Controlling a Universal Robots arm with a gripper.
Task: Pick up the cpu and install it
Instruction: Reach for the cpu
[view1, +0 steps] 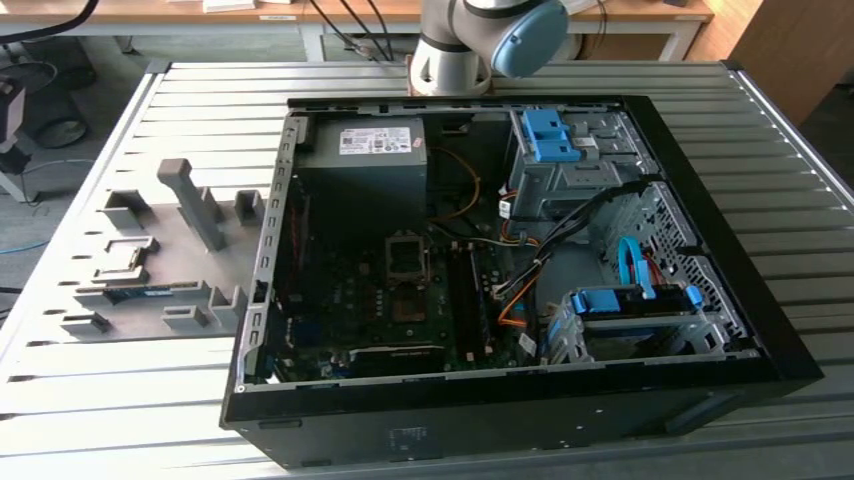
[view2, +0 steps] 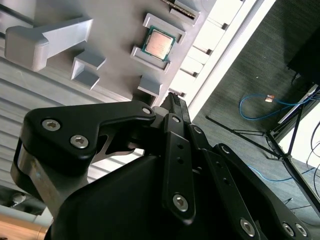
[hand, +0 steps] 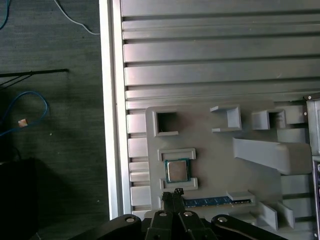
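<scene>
The cpu is a small square chip with a dull silvery face and a green rim. It lies flat in a raised bracket on the grey fixture plate, and it also shows in the second wrist view. My gripper hangs well above the plate with its black fingertips pressed together and nothing between them. In both wrist views the tips sit just short of the chip. The open computer case lies on its side, with the motherboard socket near its middle.
A narrow blue memory stick rests in a slot beside the chip. A tall grey post rises from the fixture plate. The slatted metal table ends close to the plate, and past that edge is dark floor with a blue cable.
</scene>
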